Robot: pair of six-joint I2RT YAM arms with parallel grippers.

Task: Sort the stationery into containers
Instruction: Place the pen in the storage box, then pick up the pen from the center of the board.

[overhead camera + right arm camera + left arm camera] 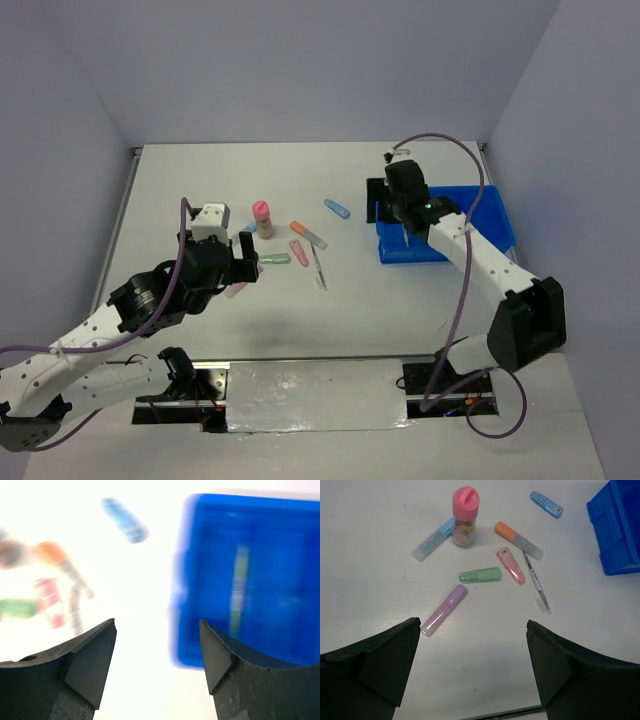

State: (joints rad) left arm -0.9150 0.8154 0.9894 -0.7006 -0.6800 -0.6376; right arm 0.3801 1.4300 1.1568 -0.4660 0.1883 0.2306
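Note:
The stationery lies mid-table: a pink-capped tan bottle, and pale blue, orange, pink, green, lilac and blue sticks, plus a thin grey pen. My left gripper is open and empty, hovering just near of the lilac stick. The blue tray stands at the right. My right gripper is open and empty over the tray's left edge. That view is blurred; a thin yellowish item lies inside the tray.
The bottle stands upright at the back of the cluster. The blue stick lies between the cluster and the tray. Grey walls close in the table on three sides. The arm bases and a metal plate sit at the near edge.

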